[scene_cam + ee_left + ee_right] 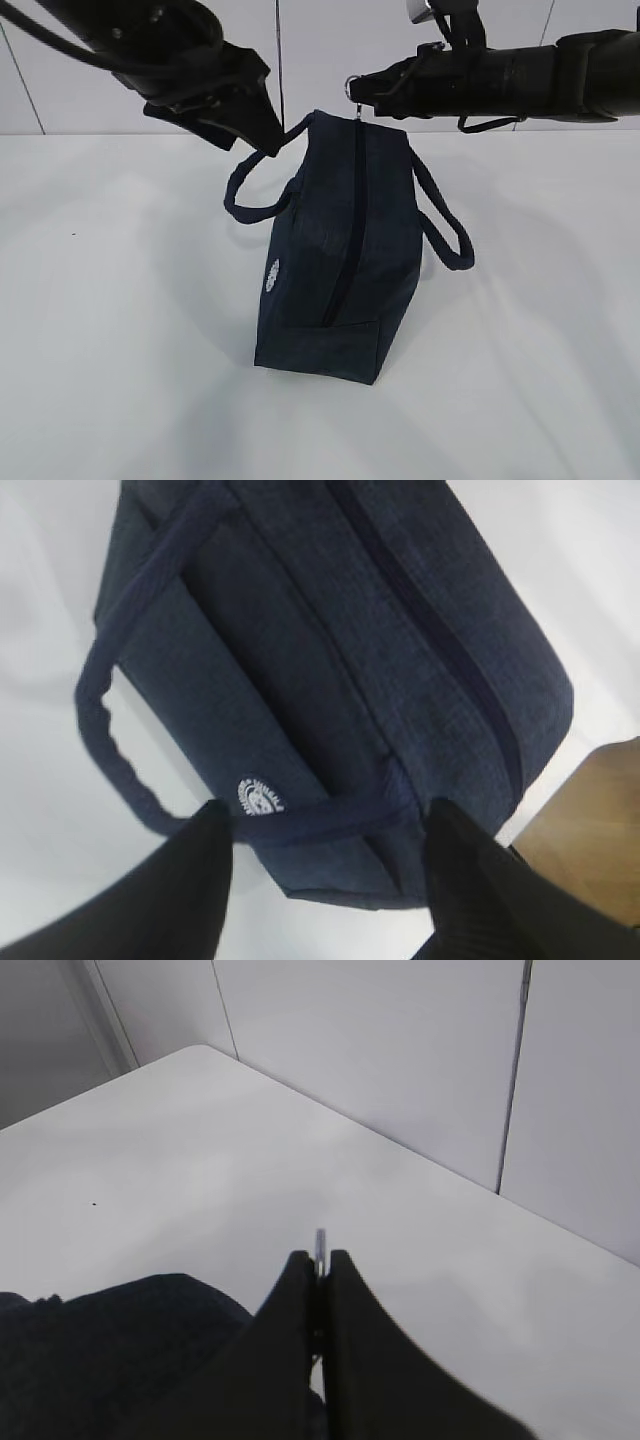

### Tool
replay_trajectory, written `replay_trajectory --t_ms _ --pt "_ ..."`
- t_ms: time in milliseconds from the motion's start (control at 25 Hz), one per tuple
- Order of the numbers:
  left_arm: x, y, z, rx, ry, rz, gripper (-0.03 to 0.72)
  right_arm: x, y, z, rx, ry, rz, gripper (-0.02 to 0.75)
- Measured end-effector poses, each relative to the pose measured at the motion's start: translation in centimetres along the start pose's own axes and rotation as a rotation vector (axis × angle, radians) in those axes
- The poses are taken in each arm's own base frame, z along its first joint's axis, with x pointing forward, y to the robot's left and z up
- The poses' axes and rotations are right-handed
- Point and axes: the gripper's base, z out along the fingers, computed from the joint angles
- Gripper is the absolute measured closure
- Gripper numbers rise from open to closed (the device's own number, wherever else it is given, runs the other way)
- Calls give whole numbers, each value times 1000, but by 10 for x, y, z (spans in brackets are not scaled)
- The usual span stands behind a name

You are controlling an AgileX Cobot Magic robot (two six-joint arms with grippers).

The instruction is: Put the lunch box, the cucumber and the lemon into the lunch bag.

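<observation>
The right gripper (358,92) was clenched on the ring pull (352,87); the left gripper (268,140) was spread beside a handle (262,185). The soft, sagging bag (340,250), zipped, stood tilted on the surface (120,330), best taken by handles or pull.

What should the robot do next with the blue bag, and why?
Probably let go. The lunch bag looks zipped shut, the right pincer is pinching the silver ring pull at its top end, and the left pincer sits at a handle. No food is visible outside.
</observation>
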Motion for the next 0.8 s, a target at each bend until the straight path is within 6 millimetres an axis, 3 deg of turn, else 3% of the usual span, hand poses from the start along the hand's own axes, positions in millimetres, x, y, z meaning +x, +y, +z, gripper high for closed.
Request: replay_trajectory --t_ms 440,640,800 --pt "-39 12 42 32 62 -31 238 0 0 0 -2 1 -1 737" --pt "-45 22 73 35 103 -67 238 0 0 0 -3 3 -2 737" --pt "-45 27 86 36 121 -80 260 0 0 0 -3 2 -2 738"
